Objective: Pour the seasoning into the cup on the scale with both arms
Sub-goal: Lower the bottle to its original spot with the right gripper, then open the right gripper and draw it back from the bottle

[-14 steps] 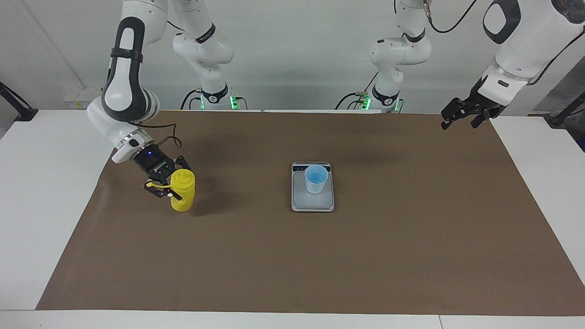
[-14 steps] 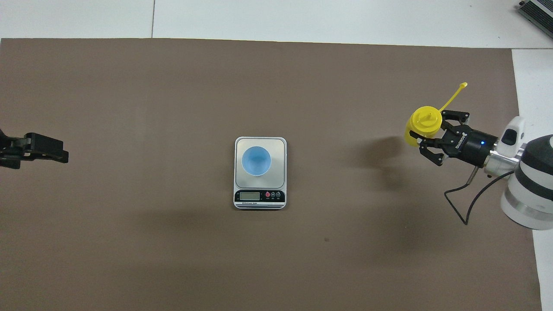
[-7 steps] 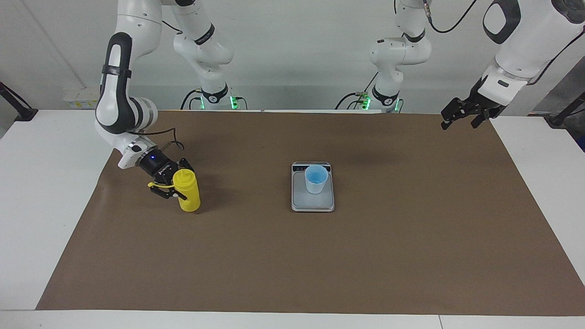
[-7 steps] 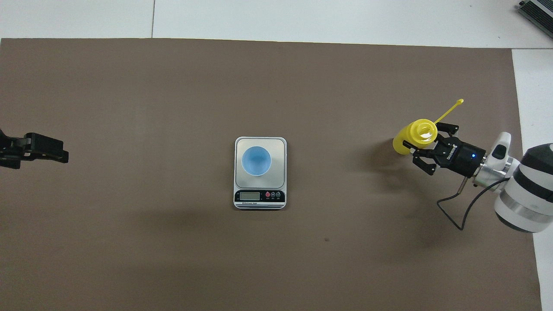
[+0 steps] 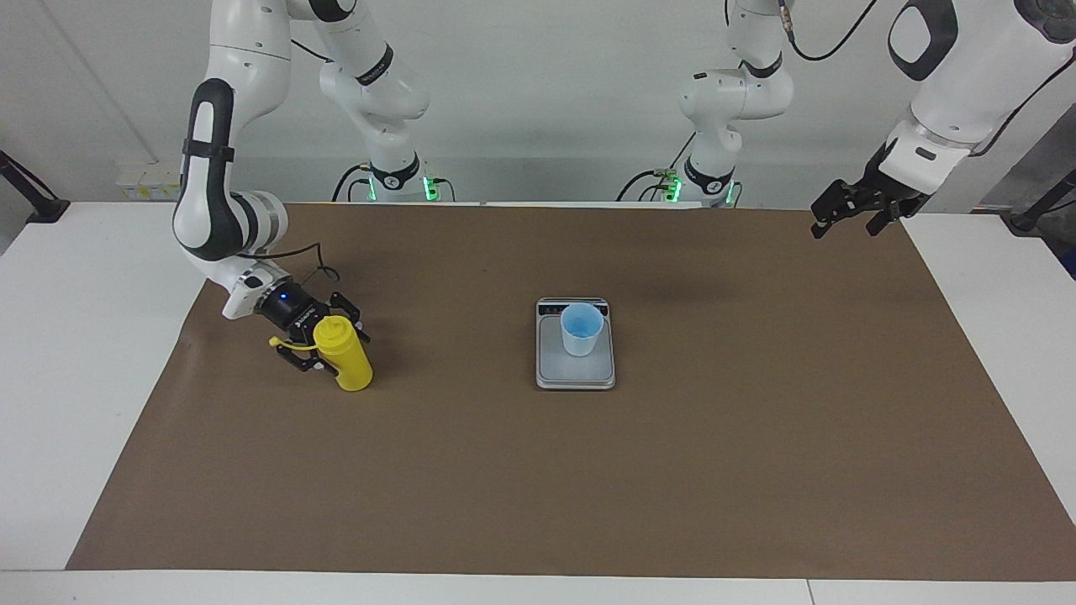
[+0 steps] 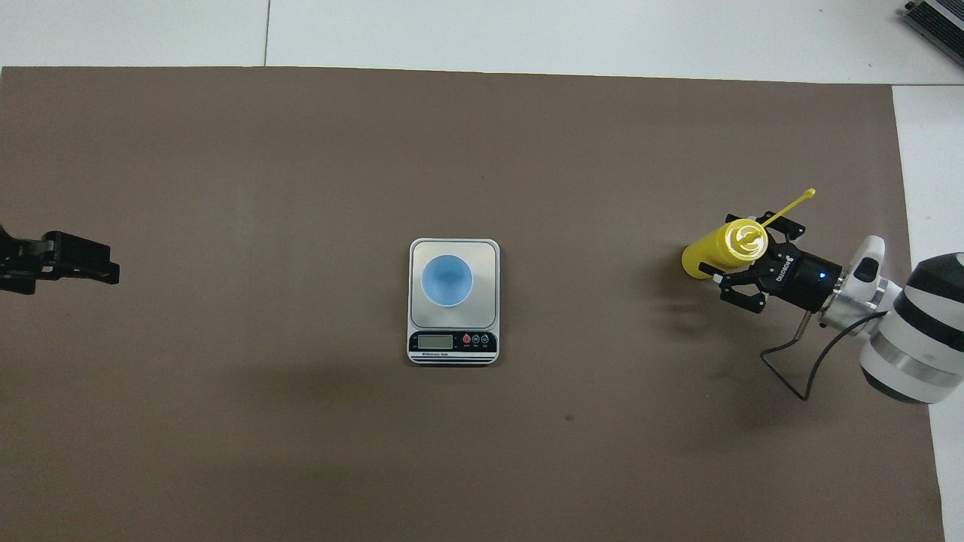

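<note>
The yellow seasoning bottle (image 5: pixel 350 367) (image 6: pixel 706 257) stands on the brown mat toward the right arm's end of the table, its thin cap strap (image 6: pixel 791 205) sticking out. My right gripper (image 5: pixel 339 353) (image 6: pixel 727 260) sits low around the bottle's upper part, open, one finger on each side. The light-blue cup (image 5: pixel 581 329) (image 6: pixel 446 280) stands upright on the silver scale (image 5: pixel 576 376) (image 6: pixel 452 342) at the middle of the mat. My left gripper (image 5: pixel 845 225) (image 6: pixel 105 267) waits open in the air over the mat's edge at the left arm's end.
The brown mat (image 5: pixel 672 470) covers most of the white table. A black cable (image 6: pixel 787 365) loops from the right wrist down onto the mat.
The right arm has come down and set the bottle upright on the mat, a little closer to the scale. Its fingers have loosened from the bottle. The left arm has not moved.
</note>
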Motion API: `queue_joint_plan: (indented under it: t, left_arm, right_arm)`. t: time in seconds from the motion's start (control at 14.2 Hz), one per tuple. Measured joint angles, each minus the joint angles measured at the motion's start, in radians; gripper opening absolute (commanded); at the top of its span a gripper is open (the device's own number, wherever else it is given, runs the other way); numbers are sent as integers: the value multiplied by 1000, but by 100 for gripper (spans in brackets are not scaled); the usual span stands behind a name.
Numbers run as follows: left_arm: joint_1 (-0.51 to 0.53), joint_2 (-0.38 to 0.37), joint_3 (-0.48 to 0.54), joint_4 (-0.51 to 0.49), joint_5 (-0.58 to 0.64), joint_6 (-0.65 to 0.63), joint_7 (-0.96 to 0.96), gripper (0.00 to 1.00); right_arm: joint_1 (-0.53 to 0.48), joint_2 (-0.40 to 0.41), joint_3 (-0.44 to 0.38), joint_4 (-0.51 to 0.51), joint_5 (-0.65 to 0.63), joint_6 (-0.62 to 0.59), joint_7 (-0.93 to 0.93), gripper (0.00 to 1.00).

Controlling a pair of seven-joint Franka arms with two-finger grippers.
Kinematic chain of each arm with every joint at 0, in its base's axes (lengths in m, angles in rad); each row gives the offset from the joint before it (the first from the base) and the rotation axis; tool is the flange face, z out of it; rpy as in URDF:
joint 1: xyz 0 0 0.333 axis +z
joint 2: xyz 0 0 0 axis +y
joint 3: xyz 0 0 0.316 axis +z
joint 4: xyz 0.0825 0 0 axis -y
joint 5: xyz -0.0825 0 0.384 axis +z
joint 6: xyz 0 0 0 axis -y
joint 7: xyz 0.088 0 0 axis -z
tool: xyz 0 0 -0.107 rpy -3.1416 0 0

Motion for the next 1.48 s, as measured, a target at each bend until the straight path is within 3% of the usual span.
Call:
queue_joint_plan:
  t: [0.49,1.48]
  left_arm:
    - [0,0,0,0,0,0,0,100]
    - [0,0,-1,0,29,1,-10,100]
  right_arm:
    - [-40,-2,-1,-3,-14,-2,1,100]
    - [-186,-111,-6,2,-495,-2,285,100]
